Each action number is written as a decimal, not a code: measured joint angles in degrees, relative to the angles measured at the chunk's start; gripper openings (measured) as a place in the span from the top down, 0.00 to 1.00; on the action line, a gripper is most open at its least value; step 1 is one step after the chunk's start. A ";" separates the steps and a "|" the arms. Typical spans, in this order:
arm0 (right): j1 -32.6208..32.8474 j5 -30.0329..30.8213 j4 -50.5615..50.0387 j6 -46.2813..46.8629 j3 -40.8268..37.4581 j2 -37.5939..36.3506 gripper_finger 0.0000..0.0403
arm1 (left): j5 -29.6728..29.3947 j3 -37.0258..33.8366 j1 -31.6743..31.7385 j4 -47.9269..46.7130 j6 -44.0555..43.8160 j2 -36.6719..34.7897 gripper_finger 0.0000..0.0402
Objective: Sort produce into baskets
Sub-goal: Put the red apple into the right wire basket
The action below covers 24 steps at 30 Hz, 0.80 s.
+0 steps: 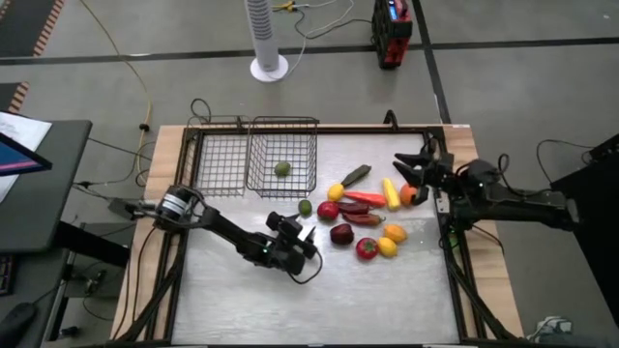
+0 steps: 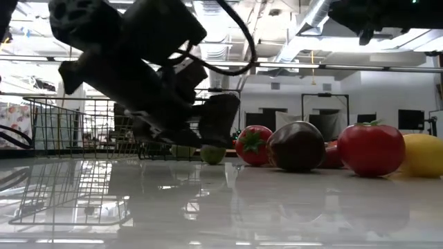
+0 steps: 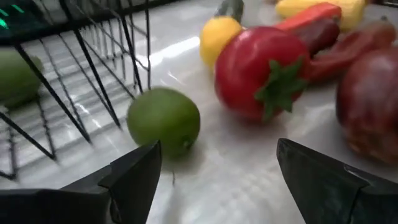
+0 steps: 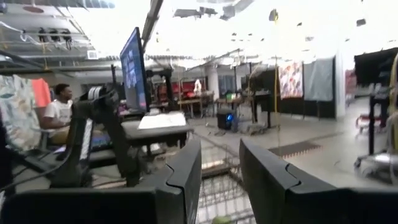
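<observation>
The produce lies in a loose cluster right of the table's middle: a red tomato (image 1: 328, 210), a dark red one (image 1: 340, 233), long red ones (image 1: 365, 200), a long yellow one (image 1: 391, 192), and yellow and orange round ones. A green lime (image 1: 305, 206) rests on the table close to the deeper basket (image 1: 282, 155), which holds one green fruit (image 1: 281, 169). The shallower basket (image 1: 218, 159) adjoins it on the left. My left gripper (image 3: 217, 155) is open, low over the table, with the lime (image 3: 163, 120) just ahead of its fingers. My right gripper (image 1: 404, 170) is open and raised above the cluster's right side.
A red tomato (image 3: 261, 71) and a dark red fruit (image 3: 370, 99) lie right beside the lime. Bare tabletop lies toward the near edge (image 1: 319, 309). The black table frame (image 1: 455, 251) runs along the right. A person (image 4: 59, 109) sits in the room beyond.
</observation>
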 joint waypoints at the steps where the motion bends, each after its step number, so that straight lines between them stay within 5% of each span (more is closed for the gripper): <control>1: -0.07 0.03 0.76 -0.81 0.00 -0.01 0.66 | -1.13 0.93 0.00 -0.21 0.41 0.83 0.24; 14: -0.01 0.28 9.67 -9.62 0.02 0.00 0.66 | -10.68 8.17 -0.28 -7.39 -3.19 5.61 0.24; 24: -0.01 0.05 11.40 -11.30 0.02 -0.02 0.66 | -7.90 8.54 -0.69 -15.77 -15.24 5.56 0.24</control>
